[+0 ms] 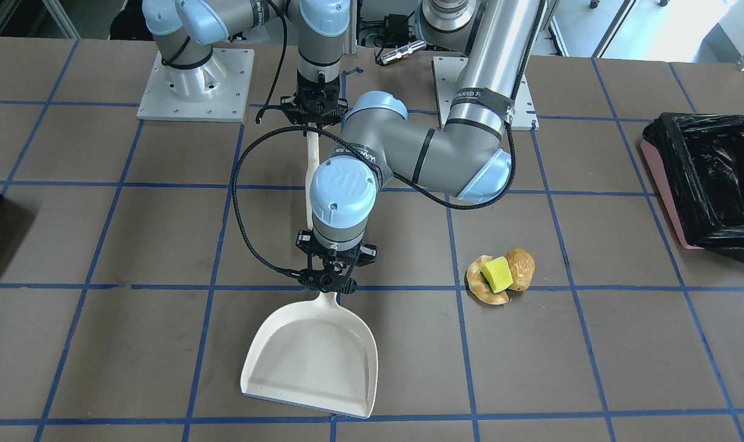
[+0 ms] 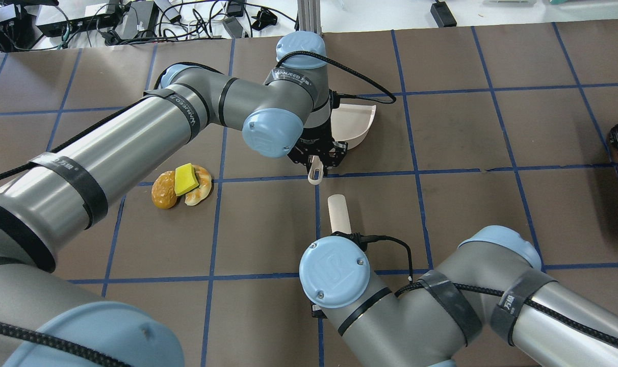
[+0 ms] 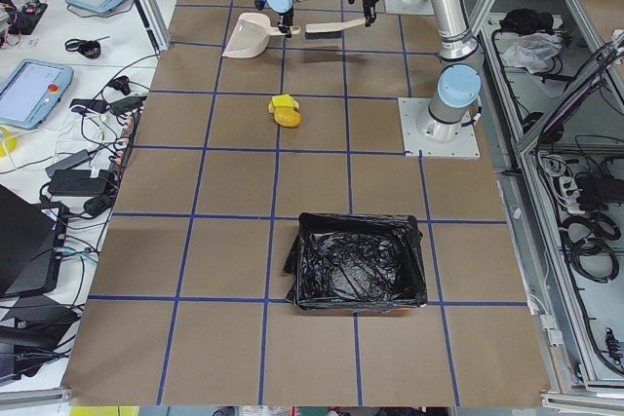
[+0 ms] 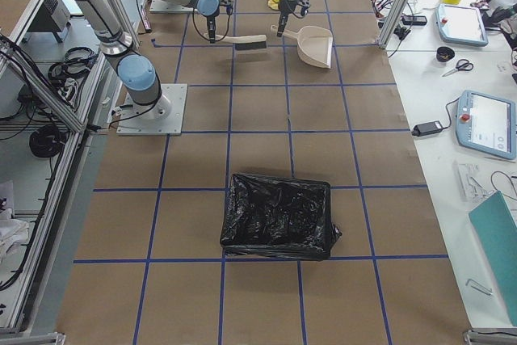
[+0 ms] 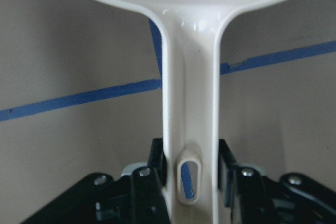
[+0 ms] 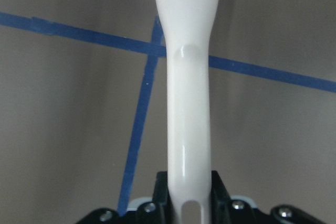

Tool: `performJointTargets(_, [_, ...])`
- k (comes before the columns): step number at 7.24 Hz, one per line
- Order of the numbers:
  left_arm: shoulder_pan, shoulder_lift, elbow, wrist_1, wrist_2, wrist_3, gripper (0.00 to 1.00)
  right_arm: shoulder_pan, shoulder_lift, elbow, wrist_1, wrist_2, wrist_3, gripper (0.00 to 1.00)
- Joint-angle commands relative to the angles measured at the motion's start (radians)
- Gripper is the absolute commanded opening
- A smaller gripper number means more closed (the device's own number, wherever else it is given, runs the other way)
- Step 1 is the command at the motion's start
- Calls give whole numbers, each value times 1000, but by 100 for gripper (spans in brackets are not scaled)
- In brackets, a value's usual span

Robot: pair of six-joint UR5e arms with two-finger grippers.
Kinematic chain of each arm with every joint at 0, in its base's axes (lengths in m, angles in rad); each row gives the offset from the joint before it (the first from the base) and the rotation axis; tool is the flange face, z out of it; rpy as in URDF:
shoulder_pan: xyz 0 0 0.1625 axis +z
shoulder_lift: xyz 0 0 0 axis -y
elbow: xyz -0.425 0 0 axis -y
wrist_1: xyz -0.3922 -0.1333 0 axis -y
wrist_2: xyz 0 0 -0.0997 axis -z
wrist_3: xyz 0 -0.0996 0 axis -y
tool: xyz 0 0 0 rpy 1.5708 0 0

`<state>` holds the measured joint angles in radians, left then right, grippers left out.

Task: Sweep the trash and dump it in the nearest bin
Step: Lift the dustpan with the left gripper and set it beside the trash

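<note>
Left claw (image 1: 330,277) clamped on handle of white plastic dustpan (image 1: 313,359); pan's mouth faces away from robot, over brown blue-gridded tabletop (image 1: 132,233). Right claw (image 1: 315,112) grips white handle of hand brush (image 1: 311,169) (bristle end hidden behind left arm in front view). We log trash as one touching cluster: yellow-green foam block (image 1: 498,274) resting on tan crescent pastry-like piece (image 1: 484,290), golden-brown roll-like lump (image 1: 522,267) alongside. Cluster sits between pan and pink rectangular bin with black plastic liner (image 1: 659,184), apart from both.
</note>
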<state>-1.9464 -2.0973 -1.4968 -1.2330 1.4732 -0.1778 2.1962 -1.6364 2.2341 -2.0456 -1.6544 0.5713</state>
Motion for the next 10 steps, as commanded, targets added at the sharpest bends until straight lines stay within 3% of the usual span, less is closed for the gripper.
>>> performJointTargets(1, [10,34,32,-23,9,12,0,-13,-11,4,22,-4,155,0])
performJointTargets(3, [74,60,101,-112,59,123,0,-16,-11,1,-4,-2,246,0])
performJointTargets(6, [243,143,102,-172,124,420,0,-45,-10,-8,-28,-2,274,0])
performJointTargets(10, [612,264,72,-302,177,1135,0,-75,6,-22,-24,4,251,0])
